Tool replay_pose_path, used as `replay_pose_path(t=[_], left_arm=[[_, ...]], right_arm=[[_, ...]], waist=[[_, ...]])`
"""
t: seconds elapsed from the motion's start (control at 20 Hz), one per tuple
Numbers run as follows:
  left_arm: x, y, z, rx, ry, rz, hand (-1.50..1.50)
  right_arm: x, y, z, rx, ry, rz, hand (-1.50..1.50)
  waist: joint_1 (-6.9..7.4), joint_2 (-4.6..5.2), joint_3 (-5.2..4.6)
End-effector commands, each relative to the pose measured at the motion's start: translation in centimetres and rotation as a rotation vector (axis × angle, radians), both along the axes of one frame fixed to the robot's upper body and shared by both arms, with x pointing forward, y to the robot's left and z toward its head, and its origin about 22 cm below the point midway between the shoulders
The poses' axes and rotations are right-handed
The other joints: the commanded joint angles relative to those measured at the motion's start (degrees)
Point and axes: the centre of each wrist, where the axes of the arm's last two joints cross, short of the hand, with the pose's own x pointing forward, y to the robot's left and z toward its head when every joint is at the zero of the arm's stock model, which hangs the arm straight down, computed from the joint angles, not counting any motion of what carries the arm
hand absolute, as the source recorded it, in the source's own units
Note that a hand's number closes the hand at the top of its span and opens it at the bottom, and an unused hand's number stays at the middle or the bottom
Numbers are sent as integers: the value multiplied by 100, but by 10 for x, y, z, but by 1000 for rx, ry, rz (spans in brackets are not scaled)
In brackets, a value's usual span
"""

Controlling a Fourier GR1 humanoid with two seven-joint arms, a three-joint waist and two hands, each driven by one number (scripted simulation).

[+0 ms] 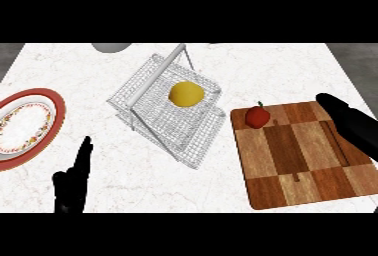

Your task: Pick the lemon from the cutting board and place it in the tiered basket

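Note:
The yellow lemon (186,94) lies inside the white wire tiered basket (151,117) at the middle of the counter. No hand touches it. To the right lies the wooden cutting board (295,165), with a red pepper (257,116) on its far left corner. My right hand (353,122) hovers over the board's right side, fingers straight and holding nothing, well right of the basket. My left hand (74,177) rests at the lower left with fingers up and open.
A plate (29,125) with a red rim and floral pattern sits at the left edge. A grey round object (111,47) shows partly at the counter's far edge. The counter is white marble.

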Motion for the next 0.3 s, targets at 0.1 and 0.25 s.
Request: replay_pose_path(t=[0.1, 0.25], left_arm=[[-2, -1, -4, -17, 29, 16, 0], [-8, 15, -7, -17, 47, 15, 0]], right_arm=[[-91, -30, 0, 39, 100, 20, -150], [-99, -33, -3, 17, 91, 59, -150]], waist=[[-97, 27, -21], [-60, 23, -18]])
